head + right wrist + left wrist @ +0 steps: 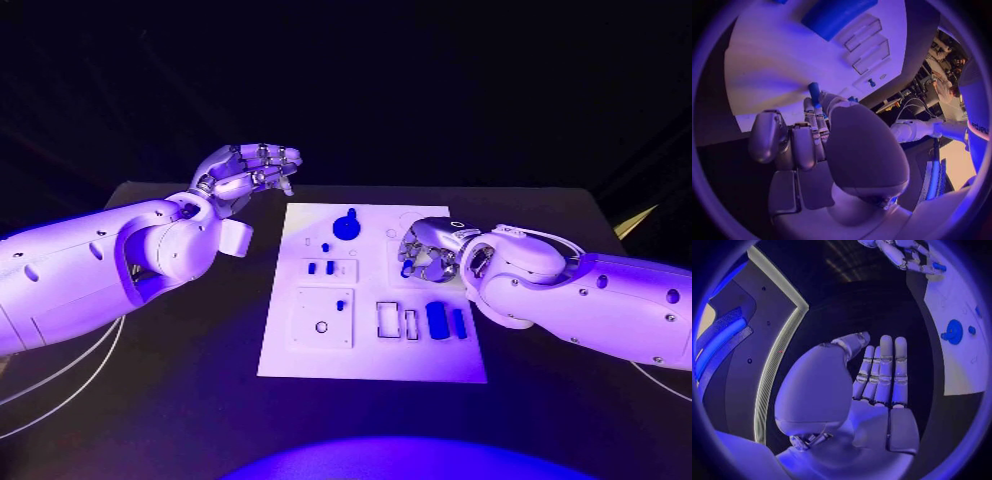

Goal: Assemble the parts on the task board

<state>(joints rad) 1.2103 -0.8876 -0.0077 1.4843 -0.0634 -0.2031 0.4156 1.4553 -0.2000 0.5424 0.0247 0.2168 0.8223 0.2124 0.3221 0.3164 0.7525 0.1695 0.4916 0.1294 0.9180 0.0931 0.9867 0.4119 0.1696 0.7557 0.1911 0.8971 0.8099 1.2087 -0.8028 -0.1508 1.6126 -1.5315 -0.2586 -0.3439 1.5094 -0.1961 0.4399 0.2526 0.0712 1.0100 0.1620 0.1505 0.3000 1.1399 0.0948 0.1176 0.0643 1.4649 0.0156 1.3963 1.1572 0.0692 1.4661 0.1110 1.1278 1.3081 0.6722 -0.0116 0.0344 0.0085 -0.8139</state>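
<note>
White board [372,345] lies mid-counter [173,400]. Right hand [430,250], at the board's 3 o'clock edge, pinches a small blue part [814,93] in its fingers [811,117]. Left hand [248,170] hovers off the board's 11 o'clock corner, fingers [882,370] straight and side by side, holding nothing. Round blue part [346,224] sits near 12 o'clock; blue blocks [437,320] toward 4 o'clock. No legible writing.

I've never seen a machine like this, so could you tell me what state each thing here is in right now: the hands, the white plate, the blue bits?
left hand: raised beside the board, fingers apart, holding nothing.
right hand: over the board, pinching a small blue part.
task board: lying flat on the table.
round blue part: seated on the board, untouched.
long blue parts: resting side by side on the board.
</note>
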